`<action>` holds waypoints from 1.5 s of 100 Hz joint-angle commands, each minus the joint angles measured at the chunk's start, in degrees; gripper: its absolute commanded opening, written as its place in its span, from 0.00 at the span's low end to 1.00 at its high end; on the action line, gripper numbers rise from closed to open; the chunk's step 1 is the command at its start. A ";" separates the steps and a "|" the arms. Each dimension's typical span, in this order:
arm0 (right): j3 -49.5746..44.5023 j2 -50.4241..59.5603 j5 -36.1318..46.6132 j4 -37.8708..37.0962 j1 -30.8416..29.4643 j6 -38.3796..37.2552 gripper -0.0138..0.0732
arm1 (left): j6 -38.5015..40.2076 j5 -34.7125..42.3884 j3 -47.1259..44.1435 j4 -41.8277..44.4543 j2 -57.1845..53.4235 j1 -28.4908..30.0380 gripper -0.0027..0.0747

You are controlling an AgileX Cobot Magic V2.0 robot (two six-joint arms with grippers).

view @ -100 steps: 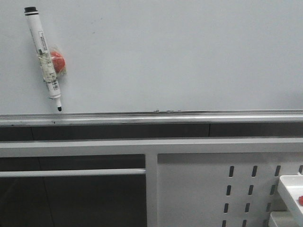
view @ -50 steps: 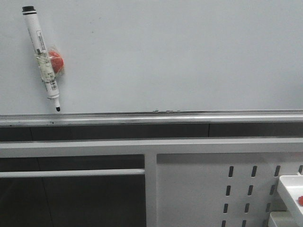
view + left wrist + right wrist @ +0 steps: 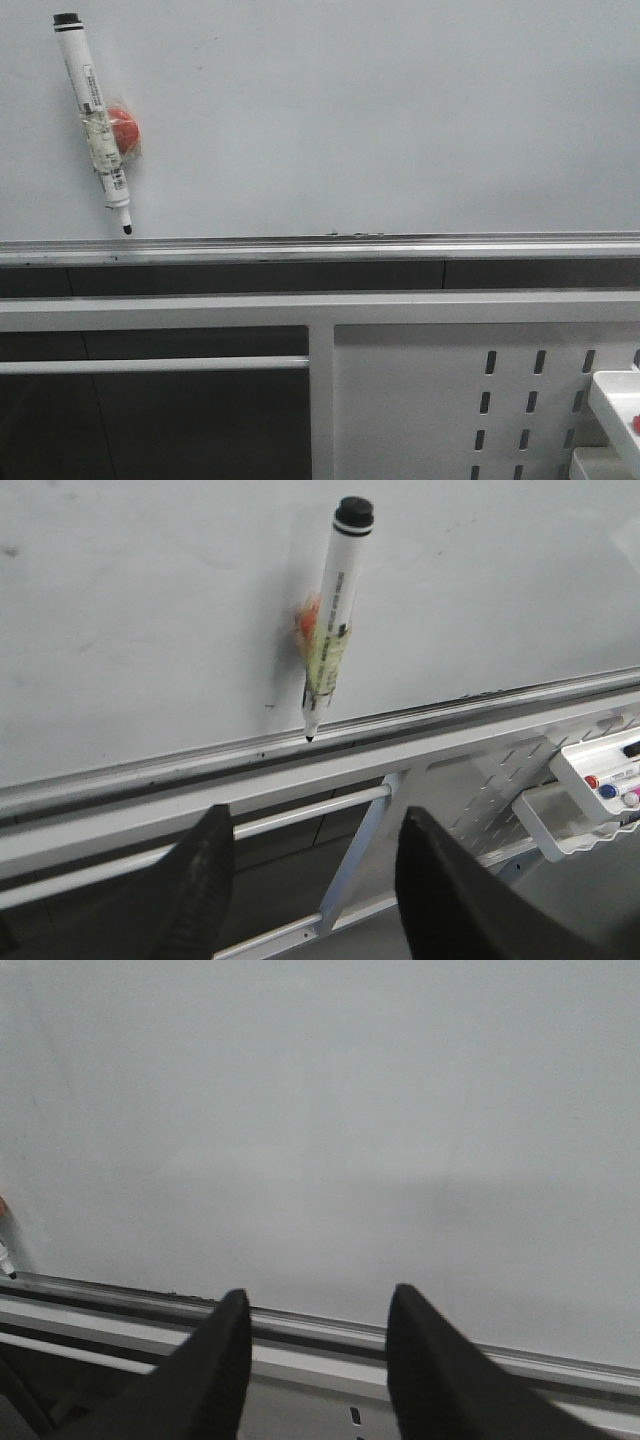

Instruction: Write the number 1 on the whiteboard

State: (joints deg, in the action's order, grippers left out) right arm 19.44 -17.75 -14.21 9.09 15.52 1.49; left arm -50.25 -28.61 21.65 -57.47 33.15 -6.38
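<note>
The whiteboard [image 3: 380,110] fills the upper part of the front view, pale grey-white and glossy, with its silver rail [image 3: 400,248] running along the lower edge; I can make out no drawn stroke on it anywhere, only a few tiny dark specks on the rail near the middle. A white marker [image 3: 95,120] hangs against the board toward its left side, black cap end up, dark tip down and sitting just above the rail, the barrel leaning slightly so the top is further left than the tip; a red round magnet [image 3: 122,130] sits behind its middle, seemingly taped to the barrel.

Below the rail runs a white metal frame [image 3: 320,310], and to the lower right a white panel with slot holes [image 3: 480,400]; at the far right edge sits a white tray [image 3: 615,405] with something red in it, and the left wrist view shows coloured markers lying in that tray.

The left gripper [image 3: 310,870] hovers low in front of the rail, its two dark fingers spread apart with nothing between them, the marker ahead of it and well apart; the right gripper [image 3: 318,1345] likewise has its fingers spread wide and empty, facing bare board just above the rail.
</note>
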 commanded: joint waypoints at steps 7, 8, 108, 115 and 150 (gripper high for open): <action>2.09 -2.90 6.25 -0.70 -0.21 0.97 0.49 | -17.95 4.61 2.24 -16.96 2.70 -2.29 0.48; 2.09 -2.86 6.34 -0.70 -0.21 0.97 0.49 | -18.77 5.25 2.24 -17.22 2.73 -2.45 0.48; 2.09 -5.14 6.02 -4.08 -0.21 1.10 0.55 | 7.15 76.45 1.90 -18.14 28.94 -55.42 0.55; 2.09 -5.14 6.02 -4.08 -0.21 1.10 0.55 | 13.09 75.08 1.90 -12.02 28.94 -55.42 0.56; 2.09 -5.14 6.02 -4.08 -0.21 1.10 0.55 | 22.66 75.89 1.90 -8.25 32.35 -52.06 0.55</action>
State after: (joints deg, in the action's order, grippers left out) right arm 19.44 -22.09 -12.41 5.35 15.52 1.87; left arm -30.59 44.00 22.01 -68.52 64.98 -59.47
